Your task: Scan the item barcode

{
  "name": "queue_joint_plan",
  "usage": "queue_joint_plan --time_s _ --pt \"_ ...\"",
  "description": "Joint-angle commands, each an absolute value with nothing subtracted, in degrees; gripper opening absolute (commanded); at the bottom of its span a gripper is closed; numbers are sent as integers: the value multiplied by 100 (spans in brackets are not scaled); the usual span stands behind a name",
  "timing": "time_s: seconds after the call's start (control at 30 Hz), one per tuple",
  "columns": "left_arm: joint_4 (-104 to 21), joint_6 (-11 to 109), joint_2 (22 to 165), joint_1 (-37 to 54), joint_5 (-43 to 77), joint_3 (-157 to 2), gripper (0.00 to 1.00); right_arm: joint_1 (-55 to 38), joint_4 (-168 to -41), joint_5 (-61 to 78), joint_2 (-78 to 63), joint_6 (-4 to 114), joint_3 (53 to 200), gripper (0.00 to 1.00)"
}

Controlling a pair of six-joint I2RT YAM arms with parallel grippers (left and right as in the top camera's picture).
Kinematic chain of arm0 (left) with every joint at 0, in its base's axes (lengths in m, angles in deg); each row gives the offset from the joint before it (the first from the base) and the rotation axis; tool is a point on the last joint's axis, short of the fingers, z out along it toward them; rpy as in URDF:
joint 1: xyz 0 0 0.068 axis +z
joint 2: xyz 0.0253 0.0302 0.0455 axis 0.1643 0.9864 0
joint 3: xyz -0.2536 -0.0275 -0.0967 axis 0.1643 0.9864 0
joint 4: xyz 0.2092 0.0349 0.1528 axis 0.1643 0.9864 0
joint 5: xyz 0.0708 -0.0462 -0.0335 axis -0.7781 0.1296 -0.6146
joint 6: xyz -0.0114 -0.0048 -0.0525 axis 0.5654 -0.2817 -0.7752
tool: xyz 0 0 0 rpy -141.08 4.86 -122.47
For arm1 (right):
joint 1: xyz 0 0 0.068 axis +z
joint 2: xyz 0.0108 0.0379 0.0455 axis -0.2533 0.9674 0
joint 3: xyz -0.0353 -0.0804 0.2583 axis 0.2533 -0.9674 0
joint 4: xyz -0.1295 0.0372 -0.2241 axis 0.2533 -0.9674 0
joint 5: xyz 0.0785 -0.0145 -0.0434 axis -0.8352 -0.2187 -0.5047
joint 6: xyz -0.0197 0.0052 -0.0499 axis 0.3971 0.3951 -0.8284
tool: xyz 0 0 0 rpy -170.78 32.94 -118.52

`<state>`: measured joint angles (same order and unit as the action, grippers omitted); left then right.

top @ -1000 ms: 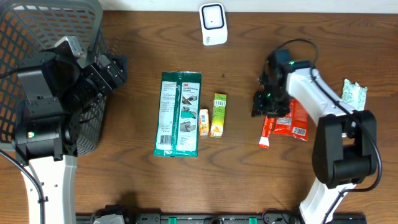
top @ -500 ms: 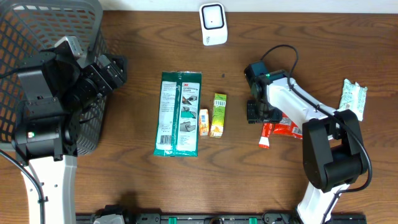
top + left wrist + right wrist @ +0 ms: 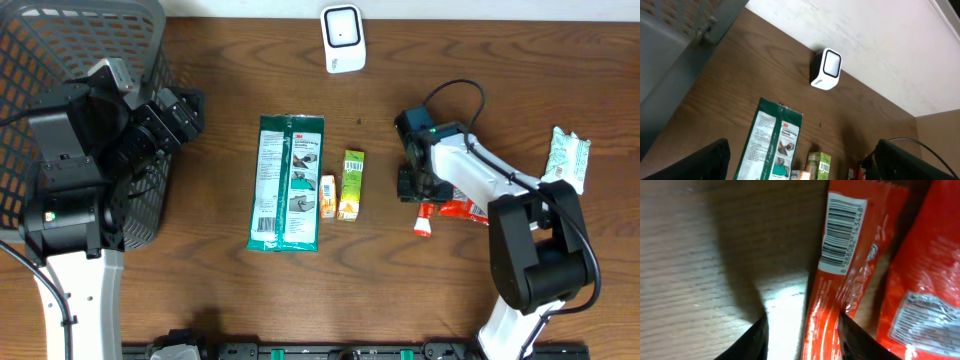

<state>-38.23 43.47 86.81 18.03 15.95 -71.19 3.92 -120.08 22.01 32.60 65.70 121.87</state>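
Observation:
A narrow red packet (image 3: 427,216) lies on the table, its barcode face up in the right wrist view (image 3: 841,235). My right gripper (image 3: 413,183) is low over its upper end. The fingers straddle the red packet (image 3: 802,340): one fingertip (image 3: 852,337) touches its right edge, while a gap shows at the other side. A wider red packet (image 3: 468,208) lies just beside it. The white scanner (image 3: 343,38) stands at the table's far edge. By the basket, my left gripper (image 3: 180,112) hangs open and holds nothing.
A green 3M packet (image 3: 287,182), a small orange box (image 3: 327,196) and a green box (image 3: 351,184) lie mid-table. At the right edge is a white-green packet (image 3: 568,157). A grey basket (image 3: 60,60) fills the far left corner.
My right gripper has shifted left and down to the narrow red packet's upper end, and its jaws have narrowed around it. The left arm has not moved.

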Motion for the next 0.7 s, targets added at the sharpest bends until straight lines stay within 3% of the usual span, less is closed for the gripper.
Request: queue_joint_plan --time_s 0.0,0.5,0.67 --pt "-3838 4382 8677 1827 1545 -7191 92 409 -11580 1508 3369 5997 12037 37" --pt "-3838 4382 8677 1827 1545 -7191 92 413 -10682 1429 3292 5169 12168 36" --pt "-3838 4382 8677 1827 1545 -7191 93 413 -11060 1431 2783 4889 12574 44"
